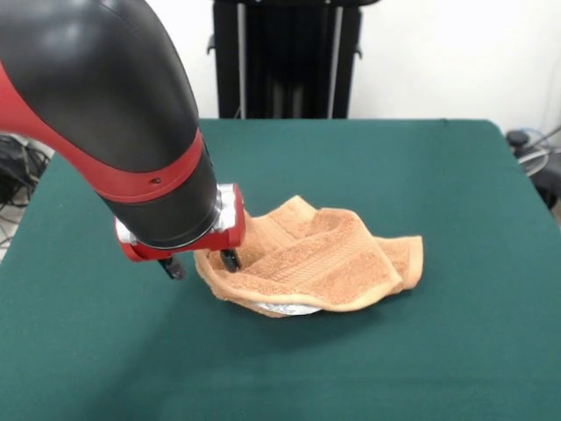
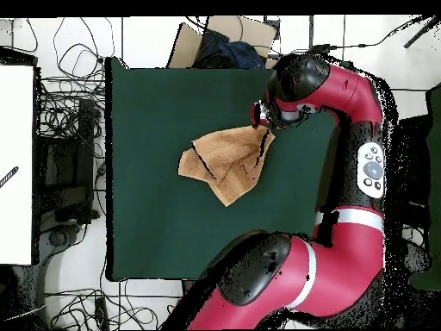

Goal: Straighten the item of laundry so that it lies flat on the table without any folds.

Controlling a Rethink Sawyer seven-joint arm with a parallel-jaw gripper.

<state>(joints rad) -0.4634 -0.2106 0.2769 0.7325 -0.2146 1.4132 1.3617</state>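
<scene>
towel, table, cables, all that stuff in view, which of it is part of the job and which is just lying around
Part of the job:
- towel, crumpled and folded over itself
- green table under it
- claw, down at the towel's edge

Just lying about:
- tangled cables on the floor beside the table
- cardboard box past the table's far end
- white desk at the picture's edge

No text, brand, number or sign can be read in either view. A pale patch shows under the towel at its lower edge in the front view (perhaps a label, but nothing on it is legible).
</scene>
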